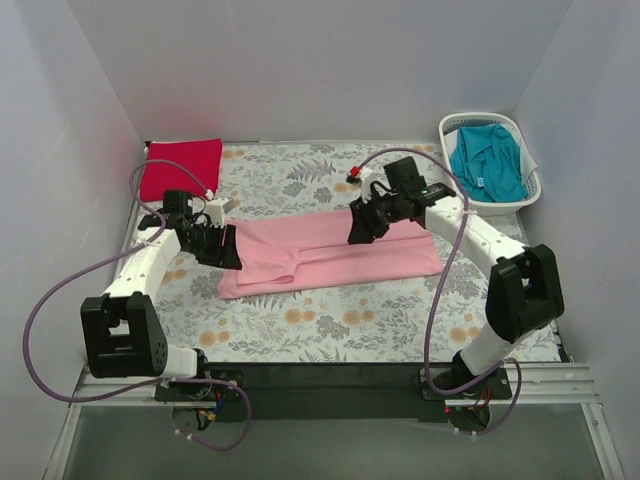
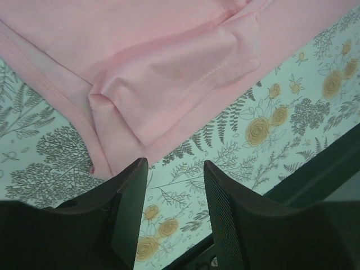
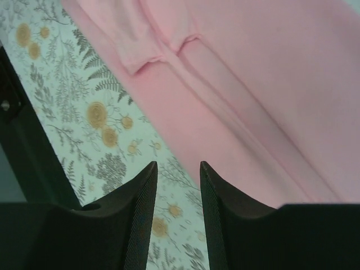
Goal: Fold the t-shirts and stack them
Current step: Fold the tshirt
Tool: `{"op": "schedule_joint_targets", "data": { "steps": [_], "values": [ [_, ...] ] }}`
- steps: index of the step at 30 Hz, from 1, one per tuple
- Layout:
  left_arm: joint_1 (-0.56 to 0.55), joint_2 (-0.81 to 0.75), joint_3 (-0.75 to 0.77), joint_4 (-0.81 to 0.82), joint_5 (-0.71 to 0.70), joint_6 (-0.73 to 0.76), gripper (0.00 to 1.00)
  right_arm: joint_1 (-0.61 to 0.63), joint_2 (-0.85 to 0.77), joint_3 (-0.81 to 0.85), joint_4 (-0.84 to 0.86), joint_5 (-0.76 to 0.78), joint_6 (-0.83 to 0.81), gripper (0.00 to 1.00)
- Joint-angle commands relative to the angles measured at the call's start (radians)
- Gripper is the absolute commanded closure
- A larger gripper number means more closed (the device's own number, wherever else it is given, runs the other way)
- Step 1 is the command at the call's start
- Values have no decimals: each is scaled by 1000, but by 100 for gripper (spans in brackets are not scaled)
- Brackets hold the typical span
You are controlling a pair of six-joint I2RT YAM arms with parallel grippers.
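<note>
The light pink t-shirt (image 1: 330, 255) lies folded lengthwise into a long strip across the middle of the floral cloth; it also shows in the left wrist view (image 2: 169, 67) and the right wrist view (image 3: 253, 84). The bright red t-shirt (image 1: 182, 168) lies folded at the back left. The teal t-shirt (image 1: 487, 160) is heaped in the basket. My left gripper (image 1: 226, 250) hovers at the pink shirt's left end, open and empty (image 2: 174, 169). My right gripper (image 1: 360, 228) hovers over the shirt's upper middle edge, open and empty (image 3: 178, 169).
The white slatted laundry basket (image 1: 510, 204) stands at the back right. The grey-and-orange floral cloth (image 1: 300, 325) covers the table. Grey walls close in the left, back and right sides. A black rail (image 1: 330, 378) runs along the near edge.
</note>
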Motion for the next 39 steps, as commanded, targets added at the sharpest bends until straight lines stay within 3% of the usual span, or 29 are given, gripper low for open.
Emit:
{"op": "schedule_joint_targets", "data": {
  "steps": [1,5,12,25,39],
  "values": [
    [-3,25,-14,-29,72,-62,57,109,56,-43,209,-75,270,56],
    [-3,87,8,-47,81,-82,57,213,102,-68,346,-58,411,49],
    [-3,247,100,-129,83,-140,60,342,232,-34,404,-20,547,47],
    [-3,353,170,-188,-52,-161,57,354,410,46,415,-43,616,41],
    [-3,416,147,-167,-57,-151,53,354,490,107,420,-92,633,45]
  ]
}}
